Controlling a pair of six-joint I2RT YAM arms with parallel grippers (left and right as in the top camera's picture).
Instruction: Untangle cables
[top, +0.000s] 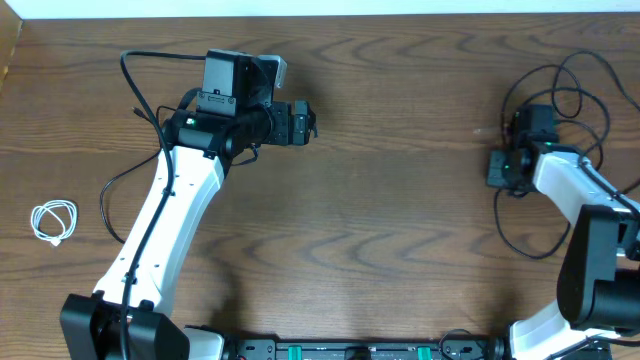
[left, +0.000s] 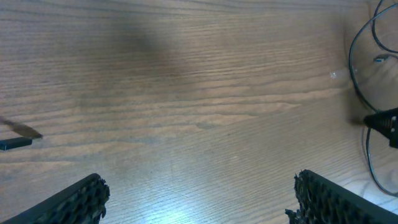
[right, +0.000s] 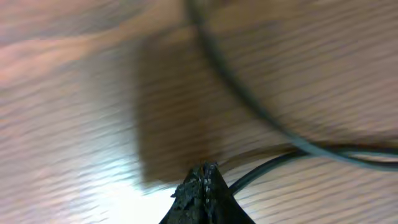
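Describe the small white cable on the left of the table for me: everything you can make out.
The white cable is a thin, short cord, plastic-coated by the look of it, wound into a small loose coil of a few loops. It lies flat on the wooden table near its left edge, well apart from the left arm. Only the table touches it. Its ends are too small to make out, and only the overhead view shows it.
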